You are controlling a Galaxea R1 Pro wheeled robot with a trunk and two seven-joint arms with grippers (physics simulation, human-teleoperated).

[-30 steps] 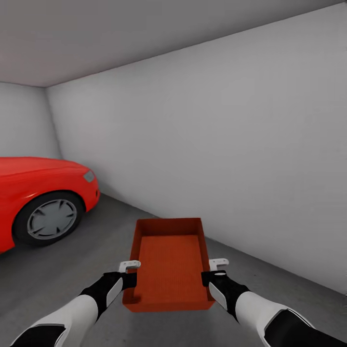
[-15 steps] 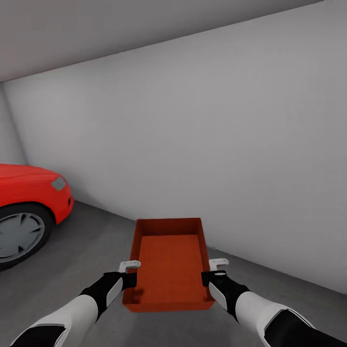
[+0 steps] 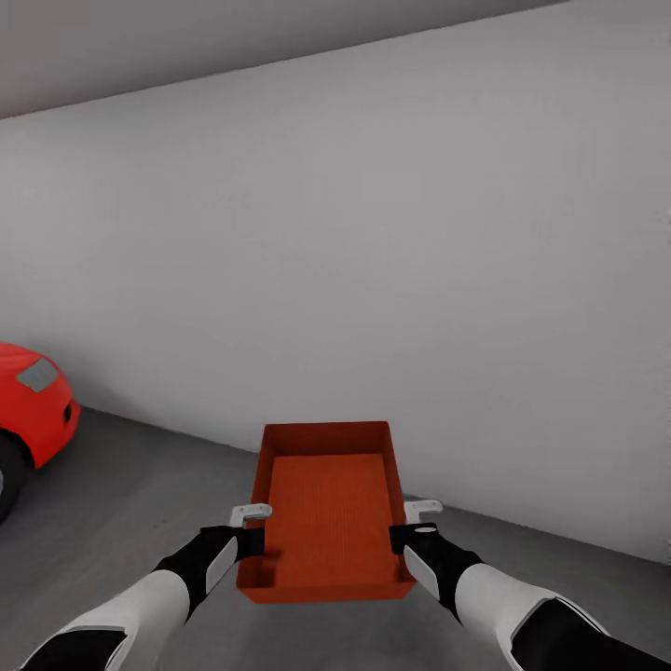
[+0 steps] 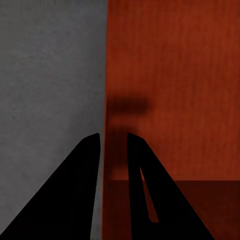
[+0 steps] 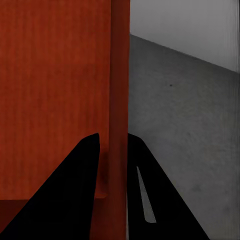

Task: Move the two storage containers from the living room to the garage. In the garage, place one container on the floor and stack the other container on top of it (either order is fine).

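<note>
I carry one orange-red storage container (image 3: 326, 517) level in front of me, above the dark grey garage floor (image 3: 140, 503). My left gripper (image 3: 250, 533) is shut on its left side wall, and my right gripper (image 3: 406, 533) is shut on its right side wall. In the left wrist view the two dark fingers (image 4: 85, 190) straddle the container's thin wall (image 4: 104, 120), with its ribbed inside (image 4: 175, 90) to one side. The right wrist view has the fingers (image 5: 80, 190) pinching the other wall (image 5: 120, 100) the same way. The bin is empty.
A plain grey-white wall (image 3: 373, 261) runs across ahead, close beyond the container. The nose of a red car (image 3: 33, 405) stands at the left edge. Bare concrete lies between the car and me.
The view has swung to the right: the car has slid towards the left edge and the room's corner has left the picture. The container and both grippers hold the same pose.
</note>
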